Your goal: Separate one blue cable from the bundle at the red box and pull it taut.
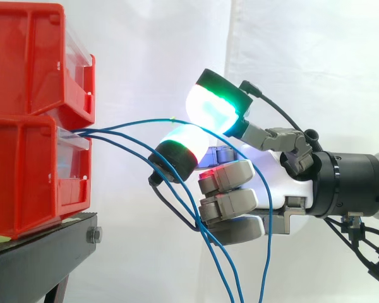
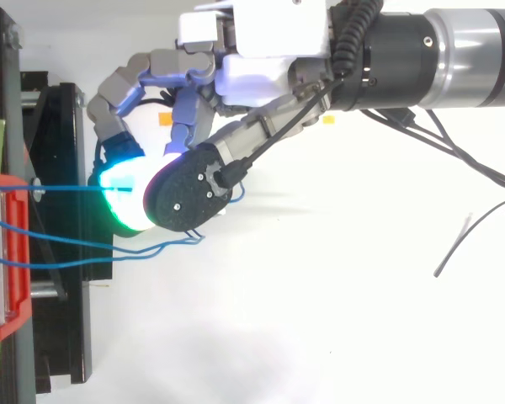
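Several thin blue cables come out of the front of the lower red box [image 1: 25,183] [image 2: 4,252]. One blue cable [image 1: 132,121] [image 2: 63,188] runs almost straight from the box to my hand [image 1: 284,183] [image 2: 261,34], which is shut on it. The cable is pinched between two glowing fingertips [image 1: 211,104], and its free end drops in front of the palm. The hand sits to the right of the boxes, a short way off, with its other fingers curled. Two other blue cables [image 1: 145,158] [image 2: 67,244] sag lower and hang down below the hand.
A second red box [image 1: 25,63] is stacked on the lower one. Both rest on a black stand [image 1: 44,252] [image 2: 63,135] with a bolt at its edge. A white curtain hangs behind, and small orange marks [image 2: 164,119] dot the white floor.
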Motion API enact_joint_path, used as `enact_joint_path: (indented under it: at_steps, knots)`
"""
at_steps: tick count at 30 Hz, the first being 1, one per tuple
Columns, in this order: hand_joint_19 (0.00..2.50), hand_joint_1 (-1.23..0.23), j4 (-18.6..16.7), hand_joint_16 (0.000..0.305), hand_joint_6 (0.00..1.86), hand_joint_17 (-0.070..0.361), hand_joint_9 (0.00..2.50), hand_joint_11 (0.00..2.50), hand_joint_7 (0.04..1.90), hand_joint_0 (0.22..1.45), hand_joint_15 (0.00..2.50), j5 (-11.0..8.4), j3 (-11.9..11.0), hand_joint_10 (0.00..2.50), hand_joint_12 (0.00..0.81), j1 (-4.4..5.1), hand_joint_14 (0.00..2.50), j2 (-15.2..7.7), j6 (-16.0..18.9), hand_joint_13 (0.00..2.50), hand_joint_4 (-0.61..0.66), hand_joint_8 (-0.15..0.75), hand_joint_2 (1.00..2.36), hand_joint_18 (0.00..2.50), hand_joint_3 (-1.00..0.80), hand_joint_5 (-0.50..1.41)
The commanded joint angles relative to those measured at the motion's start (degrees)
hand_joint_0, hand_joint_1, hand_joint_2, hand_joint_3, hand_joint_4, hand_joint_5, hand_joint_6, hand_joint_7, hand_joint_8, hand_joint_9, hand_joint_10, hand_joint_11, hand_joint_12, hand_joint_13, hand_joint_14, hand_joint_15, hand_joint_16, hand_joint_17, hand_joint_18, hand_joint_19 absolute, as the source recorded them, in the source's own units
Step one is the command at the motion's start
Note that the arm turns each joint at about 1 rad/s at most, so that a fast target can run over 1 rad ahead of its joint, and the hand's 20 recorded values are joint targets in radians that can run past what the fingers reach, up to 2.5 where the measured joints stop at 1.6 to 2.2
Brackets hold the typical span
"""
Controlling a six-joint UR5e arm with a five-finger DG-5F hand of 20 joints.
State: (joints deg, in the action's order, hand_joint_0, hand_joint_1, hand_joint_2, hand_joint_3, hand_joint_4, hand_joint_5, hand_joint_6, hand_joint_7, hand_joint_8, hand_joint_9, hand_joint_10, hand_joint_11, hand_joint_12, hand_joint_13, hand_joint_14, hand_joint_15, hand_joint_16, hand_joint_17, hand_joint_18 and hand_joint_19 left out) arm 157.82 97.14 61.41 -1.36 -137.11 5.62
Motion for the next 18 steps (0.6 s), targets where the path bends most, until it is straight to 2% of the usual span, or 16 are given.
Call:
enact_joint_path:
  at_steps: [1,9,12,13,16,17,18]
  knots:
    - [1.5,-0.77,-0.06,0.034,0.91,0.077,1.25,1.42,1.2,0.77,1.7,-0.02,0.02,0.02,0.338,-0.05,0.23,0.0,-0.17,1.15,-0.05,0.327,1.0,1.16,-0.46,-0.19]
    - [1.66,-0.77,-0.06,0.035,0.91,0.079,1.25,1.43,1.2,0.77,1.58,-0.02,0.02,0.02,0.343,-0.05,0.83,0.0,-0.43,1.07,-0.05,0.321,1.0,1.21,-0.46,-0.19]
    - [1.67,-0.77,-0.06,0.035,0.91,0.079,1.23,1.4,1.19,0.77,1.57,-0.02,0.02,0.02,0.345,-0.05,0.9,0.0,-0.43,1.06,-0.05,0.321,1.0,1.22,-0.46,-0.19]
    - [1.63,-0.77,-0.06,0.035,0.91,0.079,1.23,1.41,1.2,0.77,1.6,-0.02,0.11,0.01,0.341,-0.05,0.74,0.0,-0.43,1.08,-0.05,0.32,1.0,1.22,-0.46,-0.19]
    - [1.51,-0.77,-0.06,0.037,0.91,0.082,1.17,1.32,1.2,0.77,1.66,0.06,0.02,0.02,0.342,-0.05,0.0,0.0,-0.43,1.17,-0.05,0.328,1.0,1.16,-0.46,-0.19]
    - [1.45,-0.77,-0.14,0.038,0.91,0.085,1.15,1.31,1.2,0.77,1.52,-0.02,0.02,0.02,0.352,-0.05,0.01,0.0,-0.43,1.14,-0.05,0.329,1.0,1.14,-0.46,-0.19]
    - [1.33,-0.77,-0.06,0.038,0.91,0.085,1.14,1.28,1.21,0.77,1.27,-0.02,0.02,0.02,0.369,-0.05,0.02,0.0,-0.43,1.07,-0.05,0.338,1.0,1.09,-0.46,-0.19]
